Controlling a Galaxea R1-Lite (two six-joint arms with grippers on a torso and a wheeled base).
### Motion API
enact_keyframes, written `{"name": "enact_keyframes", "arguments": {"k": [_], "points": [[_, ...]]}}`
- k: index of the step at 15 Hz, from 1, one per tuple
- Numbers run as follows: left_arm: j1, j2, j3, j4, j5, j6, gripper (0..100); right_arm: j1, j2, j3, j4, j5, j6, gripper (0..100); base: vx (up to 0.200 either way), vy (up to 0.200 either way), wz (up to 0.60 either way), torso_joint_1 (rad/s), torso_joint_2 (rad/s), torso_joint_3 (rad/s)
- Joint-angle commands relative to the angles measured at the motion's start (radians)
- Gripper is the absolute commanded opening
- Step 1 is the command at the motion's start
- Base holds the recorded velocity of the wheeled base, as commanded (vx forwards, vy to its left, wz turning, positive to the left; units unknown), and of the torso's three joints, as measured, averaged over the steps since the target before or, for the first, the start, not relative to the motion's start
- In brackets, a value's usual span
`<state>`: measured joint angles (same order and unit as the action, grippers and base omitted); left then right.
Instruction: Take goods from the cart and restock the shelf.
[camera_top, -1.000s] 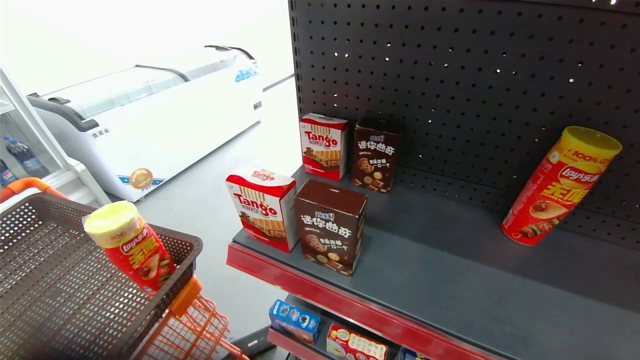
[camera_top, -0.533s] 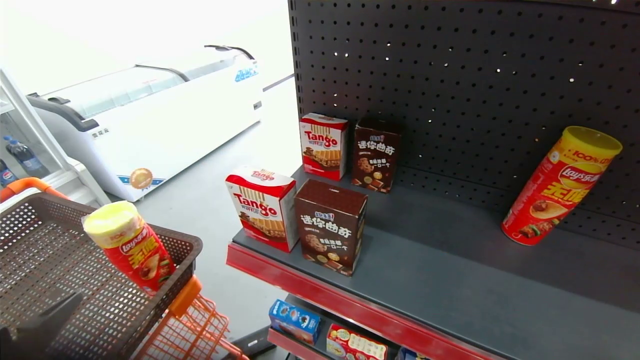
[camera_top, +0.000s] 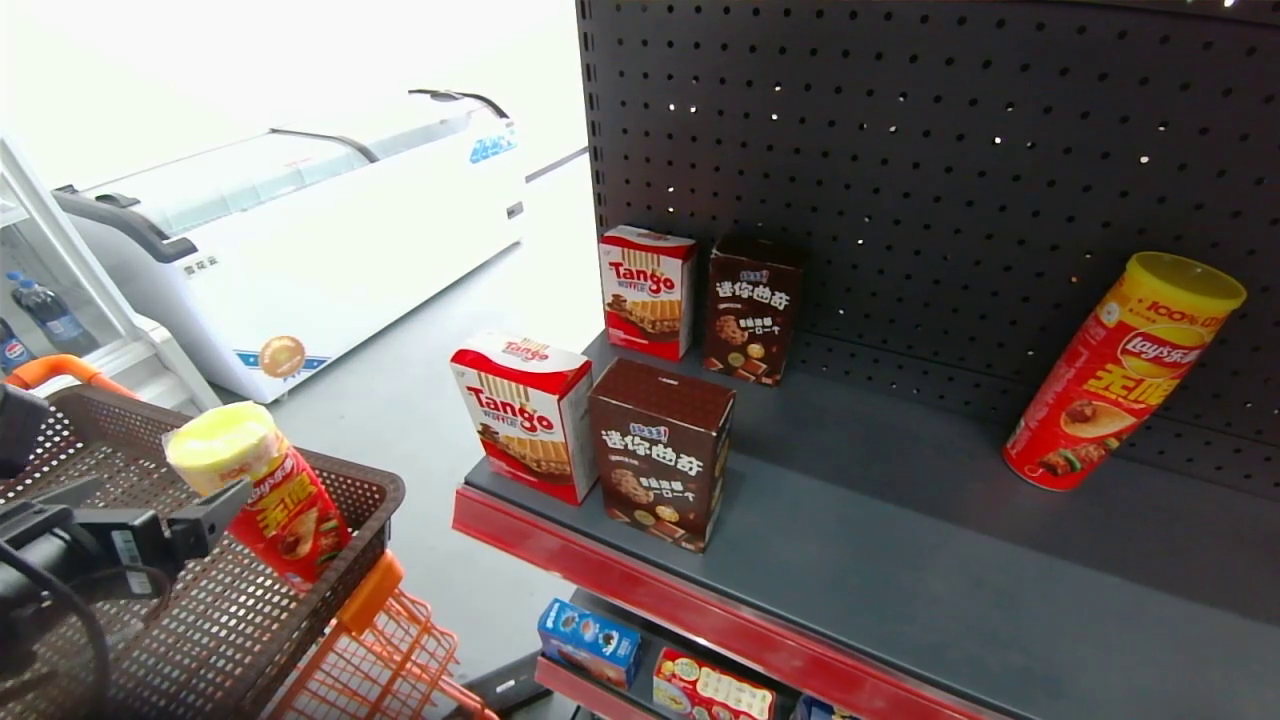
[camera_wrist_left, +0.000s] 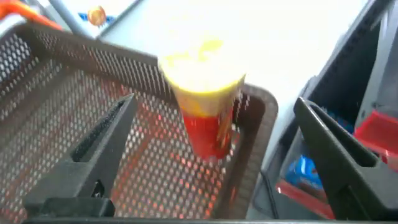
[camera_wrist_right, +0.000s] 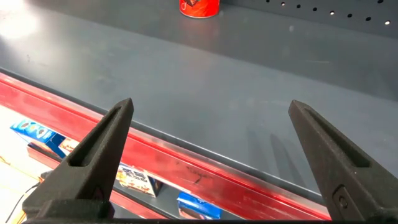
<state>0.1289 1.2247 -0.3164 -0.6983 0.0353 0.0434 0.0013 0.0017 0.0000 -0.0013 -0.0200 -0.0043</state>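
The dark grey shelf board (camera_top: 900, 560) with its red front lip is the reference here. Off its left end stands the brown perforated plastic cart basket (camera_top: 385, 490). In the basket corner nearest the shelf, a red cardboard chip can with a pale yellow lid (camera_top: 285, 515) leans tilted against the mesh wall.

The left hand (camera_wrist_left: 214, 106) is over the basket on the side away from the shelf. Its 2 fingers are spread wide and it holds nothing. In the left wrist view the can sits ahead, in line with the gap. In the head view, 1 fingertip overlaps the can just under the lid, and I cannot tell whether they touch.

The right hand (camera_wrist_right: 211, 106) hangs over the shelf's front lip, also fully spread and empty.

At the shelf's left end stand 2 red-and-white wafer boxes (camera_top: 525, 415) and 2 dark brown cookie boxes (camera_top: 660, 450), in a front and a back pair. Toward the shelf's right end, a second red chip can with a yellow top (camera_top: 1120, 375) stands upright in front of the black pegboard.

I judge this to be the approach to the pick, with the can not yet gripped. The next move calls for sliding the left hand toward the shelf until both fingers bracket the red body below the lid. The wrist should match the can's tilt before closing. The lift must clear the basket rim before crossing to the bare middle of the shelf.
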Motion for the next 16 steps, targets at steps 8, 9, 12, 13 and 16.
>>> {"name": "enact_keyframes", "arguments": {"k": [8, 9, 12, 13, 16], "points": [[0.074, 0.452, 0.247, -0.713, 0.003, 0.044, 100, 0.0, 0.001, 0.0, 0.0, 0.0, 0.0, 100, 0.0, 0.0, 0.0, 0.0, 0.0, 0.0], [0.086, 0.467, 0.221, -0.704, 0.003, 0.044, 100, 0.0, 0.001, 0.0, 0.0, 0.0, 0.0, 100, 0.0, 0.0, 0.0, 0.0, 0.0, 0.0], [0.089, 0.53, 0.161, -0.708, -0.014, 0.039, 100, 0.0, 0.001, 0.0, 0.0, 0.0, 0.0, 100, 0.0, 0.0, 0.0, 0.0, 0.0, 0.0], [0.084, 0.555, 0.16, -0.71, -0.015, 0.039, 100, 0.0, 0.001, 0.0, 0.0, 0.0, 0.0, 100, 0.0, 0.0, 0.0, 0.0, 0.0, 0.0], [0.07, 0.616, 0.128, -0.739, -0.017, 0.027, 100, 0.0, 0.001, 0.0, 0.0, 0.0, 0.0, 100, 0.0, 0.0, 0.0, 0.0, 0.0, 0.0]]}}
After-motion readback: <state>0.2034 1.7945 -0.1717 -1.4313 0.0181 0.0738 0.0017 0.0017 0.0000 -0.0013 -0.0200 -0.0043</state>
